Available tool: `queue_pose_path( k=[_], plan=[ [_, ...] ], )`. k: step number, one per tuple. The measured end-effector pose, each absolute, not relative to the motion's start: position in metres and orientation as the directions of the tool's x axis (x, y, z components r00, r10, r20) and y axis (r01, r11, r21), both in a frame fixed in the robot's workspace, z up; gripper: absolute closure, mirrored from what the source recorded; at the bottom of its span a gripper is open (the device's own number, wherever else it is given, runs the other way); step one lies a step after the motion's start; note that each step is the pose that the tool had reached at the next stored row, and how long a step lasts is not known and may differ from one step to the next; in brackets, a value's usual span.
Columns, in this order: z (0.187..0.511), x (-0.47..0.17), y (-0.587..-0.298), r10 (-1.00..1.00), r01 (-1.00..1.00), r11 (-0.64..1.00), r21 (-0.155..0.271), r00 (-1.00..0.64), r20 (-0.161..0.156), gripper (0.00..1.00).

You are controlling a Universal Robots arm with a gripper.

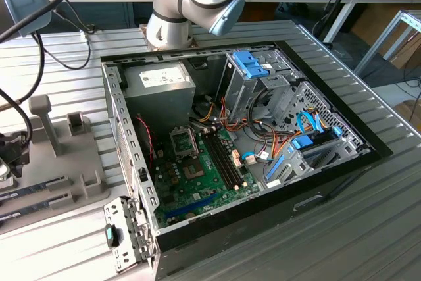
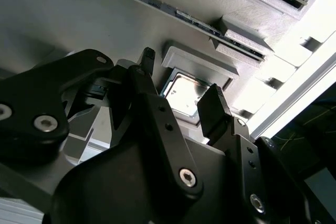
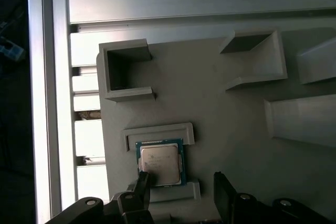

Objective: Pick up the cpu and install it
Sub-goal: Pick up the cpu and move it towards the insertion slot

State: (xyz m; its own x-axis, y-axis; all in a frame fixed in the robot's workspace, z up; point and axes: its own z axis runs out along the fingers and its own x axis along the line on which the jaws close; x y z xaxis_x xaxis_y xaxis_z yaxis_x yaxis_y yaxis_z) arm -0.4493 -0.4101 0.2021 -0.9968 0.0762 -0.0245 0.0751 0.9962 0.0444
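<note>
The cpu [image 3: 161,162] is a small silver-topped square with a thin green edge. It lies flat in a shallow nest of the grey holder plate [image 3: 220,108]. My gripper [image 3: 182,190] is open above it. One black finger [image 3: 142,184] is over the chip's corner and the other finger [image 3: 223,192] stands past its far side. In the second wrist view the cpu [image 2: 184,95] shows between the spread fingers of the gripper [image 2: 181,80], with nothing held. In the exterior view the silver socket frame [image 1: 184,141] sits on the green motherboard [image 1: 204,176] inside the open case.
The open computer case [image 1: 263,129] holds a power supply [image 1: 161,83], drive cages and loose cables. The grey holder plate [image 1: 72,162] lies at the exterior view's left, on the slatted aluminium table [image 1: 296,248]. Long flat modules [image 2: 220,24] rest in the plate's slots. The arm's base [image 1: 171,24] stands behind the case.
</note>
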Motion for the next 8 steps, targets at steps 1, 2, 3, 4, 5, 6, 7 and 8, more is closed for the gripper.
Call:
queue_pose_path(
  k=[1,2,3,4,5,6,7,8],
  plan=[
    [0.2017,-0.4493,-0.4101,0.076,0.075,0.996,0.044,-0.997,-0.024,0.40],
    [0.2014,-0.4493,-0.4101,0.076,0.075,0.996,0.044,-0.997,-0.024,0.40],
    [0.2008,-0.4493,-0.4101,0.076,0.075,0.996,0.044,-0.997,-0.024,0.40],
    [0.2002,-0.4493,-0.4101,0.076,0.075,0.996,0.044,-0.997,-0.024,0.40],
    [0.1996,-0.4493,-0.4101,0.076,0.075,0.996,0.044,-0.997,-0.024,0.40],
    [0.1990,-0.4493,-0.4101,0.076,0.075,0.996,0.044,-0.997,-0.024,0.40],
    [0.1987,-0.4493,-0.4101,0.076,0.075,0.996,0.044,-0.997,-0.024,0.40],
    [0.1983,-0.4493,-0.4101,0.076,0.075,0.996,0.044,-0.997,-0.024,0.40]
  ],
)
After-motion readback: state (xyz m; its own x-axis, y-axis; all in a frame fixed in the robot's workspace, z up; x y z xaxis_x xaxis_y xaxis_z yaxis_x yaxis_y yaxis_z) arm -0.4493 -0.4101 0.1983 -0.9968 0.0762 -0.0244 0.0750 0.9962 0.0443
